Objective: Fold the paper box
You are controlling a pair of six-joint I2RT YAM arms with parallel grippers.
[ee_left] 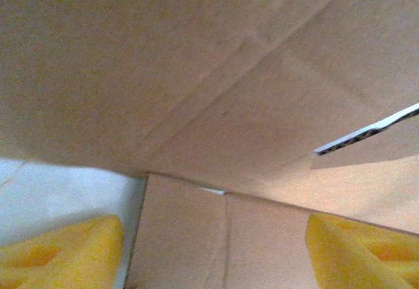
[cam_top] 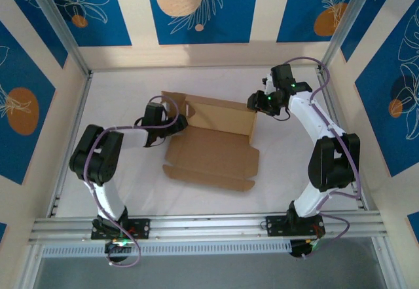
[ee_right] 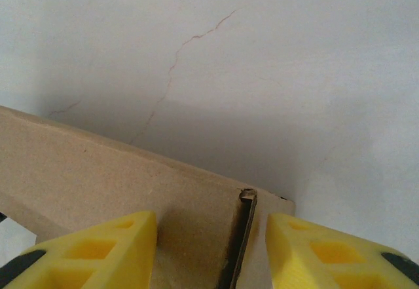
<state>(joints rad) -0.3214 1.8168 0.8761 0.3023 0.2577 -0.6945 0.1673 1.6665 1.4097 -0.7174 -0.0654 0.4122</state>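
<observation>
Jaws of the left gripper (ee_left: pixel 213 227) stand wide apart and clamp nothing. In the left wrist view its two yellow fingers (ee_left: pixel 62 250) sit at the bottom corners, with bare cardboard of the box (ee_left: pixel 216 92) spread between and beyond them. A flat panel (ee_left: pixel 196 236) with a crease down its middle lies under the gap, and a larger panel rises beyond it. A thin slot (ee_left: pixel 370 132) cuts that raised panel on the right. Left of the flat panel is a patch of white table (ee_left: pixel 59 184).

Jaws of the right gripper (ee_right: pixel 211 220) are apart too. In the right wrist view they straddle the end of an upright cardboard wall (ee_right: pixel 98 171). A flap edge (ee_right: pixel 245 233), seen end-on, stands in the gap. It is close to the finger on the right of the view and clear of the other, so nothing is pinched. Behind the wall is white table marked by a thin crack-like line (ee_right: pixel 173 66).

From the top camera the box lies mid-table between the two arms, partly folded. Its base (cam_top: pixel 209 158) is flat, its rear wall (cam_top: pixel 219 115) is raised along the far side, and its near flaps lie flat toward the arm bases. The left gripper is at the rear wall's left end and the right gripper at its right end.
</observation>
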